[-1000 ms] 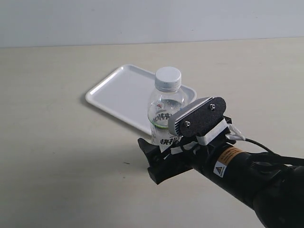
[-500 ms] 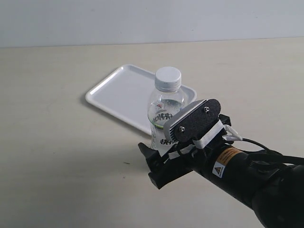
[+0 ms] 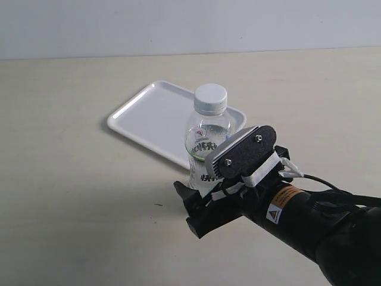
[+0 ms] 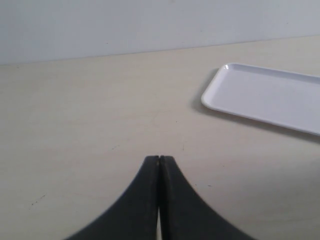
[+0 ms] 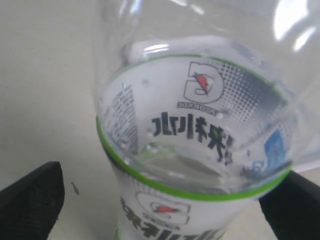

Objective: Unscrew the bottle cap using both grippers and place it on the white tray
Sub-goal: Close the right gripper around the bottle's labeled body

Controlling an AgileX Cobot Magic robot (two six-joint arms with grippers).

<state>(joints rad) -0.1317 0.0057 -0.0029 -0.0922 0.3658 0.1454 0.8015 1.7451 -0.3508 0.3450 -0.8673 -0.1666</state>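
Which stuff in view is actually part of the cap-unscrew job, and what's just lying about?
Job:
- bottle cap, on the bottle
- white tray
- right hand, open either side of the bottle
- left hand, shut, holding nothing

Not job:
- table
- wall behind
- no loose extras visible

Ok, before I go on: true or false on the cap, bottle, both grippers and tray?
The bottle cap sits on the bottle: true.
The right gripper is shut on the bottle: false, its jaws stand open on either side of the bottle's body.
The left gripper is shut: true.
The bottle lies on its side: false, it stands upright.
In the exterior view the white tray lies behind the bottle: true.
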